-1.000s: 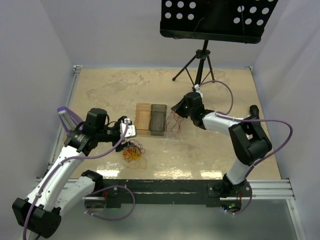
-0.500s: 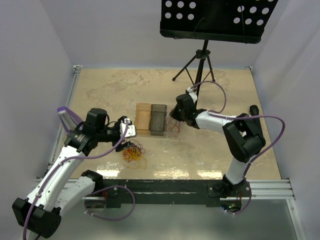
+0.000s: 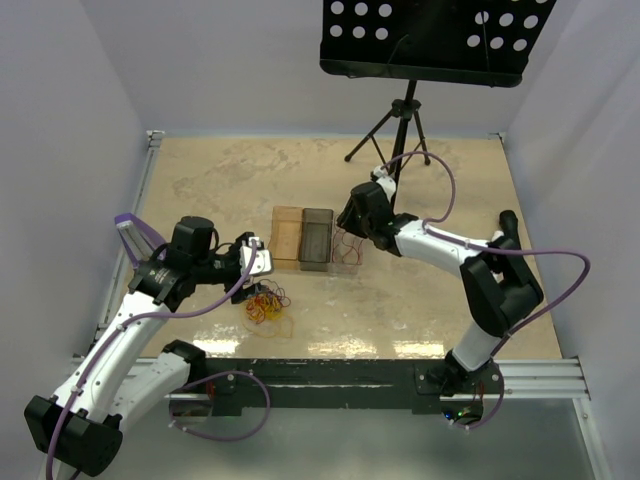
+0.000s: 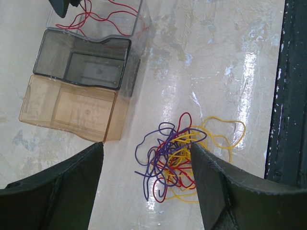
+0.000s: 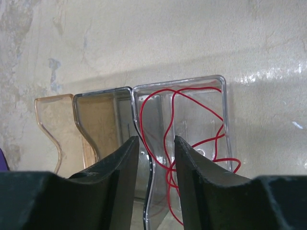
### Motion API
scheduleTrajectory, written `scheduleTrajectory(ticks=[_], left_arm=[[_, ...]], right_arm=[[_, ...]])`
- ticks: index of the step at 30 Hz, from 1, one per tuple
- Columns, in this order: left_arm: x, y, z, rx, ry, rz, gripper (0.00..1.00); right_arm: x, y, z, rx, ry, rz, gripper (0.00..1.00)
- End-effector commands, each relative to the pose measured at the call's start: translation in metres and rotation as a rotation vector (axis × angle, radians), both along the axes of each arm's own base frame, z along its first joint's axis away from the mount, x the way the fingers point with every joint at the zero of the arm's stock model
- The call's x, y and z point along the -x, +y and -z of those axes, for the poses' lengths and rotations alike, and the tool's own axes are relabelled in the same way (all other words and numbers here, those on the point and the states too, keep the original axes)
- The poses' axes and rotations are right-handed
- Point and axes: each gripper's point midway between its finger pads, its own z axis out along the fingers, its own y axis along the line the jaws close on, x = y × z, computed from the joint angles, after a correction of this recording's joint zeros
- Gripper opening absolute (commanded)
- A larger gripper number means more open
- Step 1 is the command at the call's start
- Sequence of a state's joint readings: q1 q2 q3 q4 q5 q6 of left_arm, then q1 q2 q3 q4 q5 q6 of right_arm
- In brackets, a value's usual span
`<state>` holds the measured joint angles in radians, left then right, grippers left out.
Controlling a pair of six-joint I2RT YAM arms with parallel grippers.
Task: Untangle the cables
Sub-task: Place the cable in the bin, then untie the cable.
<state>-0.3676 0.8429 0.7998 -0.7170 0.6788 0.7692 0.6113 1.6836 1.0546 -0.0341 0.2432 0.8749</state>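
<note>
1. We are looking at the left claw point(image 4: 146, 148) first. Its fingers are standing wide apart, holding nothing and touching nothing, and it is hovering above the tangle of cables point(image 4: 177, 160).
2. The right claw point(image 5: 156, 141) is hanging over the clear bin point(image 5: 224, 110). Its fingers are parted by a narrow gap, and we are seeing nothing pinched between them. Red strands are showing through that gap, but we cannot tell whether a fingertip is touching them.
3. The tangle is lying on the table point(image 3: 220, 180), between the bins and the dark rail at the near edge. Thin purple, red and yellow loops are crossing one another there, too knotted for us to count.
4. Separate red cables point(image 4: 100, 18) are lying looped inside the clear bin, apart from the tangle. We are counting perhaps two strands, though not with certainty.
5. We are counting two claws and three bins. The amber bin point(image 4: 72, 108), the smoky grey bin point(image 4: 91, 67) and the clear bin are standing side by side in a row, and the first two are holding nothing.
6. We are counting one music stand point(image 3: 430, 40), which is standing on a tripod at the far side of the table.
</note>
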Motion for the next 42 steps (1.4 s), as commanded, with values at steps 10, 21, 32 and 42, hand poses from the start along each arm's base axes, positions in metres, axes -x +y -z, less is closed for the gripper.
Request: scheduleTrajectory(ticks=[10,21,32,42], left_arm=[[-0.014,-0.011,-0.014,0.071,0.013,-0.033,0.81],[-0.044,0.016,-0.012,0.083,0.05,-0.136,0.93],[-0.048,0.09,0.022,0.138,0.306,-0.124,1.0],[-0.036,0.092,0.049,0.075,0.247,-0.115,1.0]], right_arm=[[0.009,-0.001,-0.069,0.032,-0.144,0.017,0.19],[0.075,0.048,-0.139,0.046,-0.363,-0.153,0.53],[0.172,0.151,-0.092,0.021,-0.438,-0.624,0.49],[0.175,0.204,-0.085,0.056,-0.456,-0.746,0.46]])
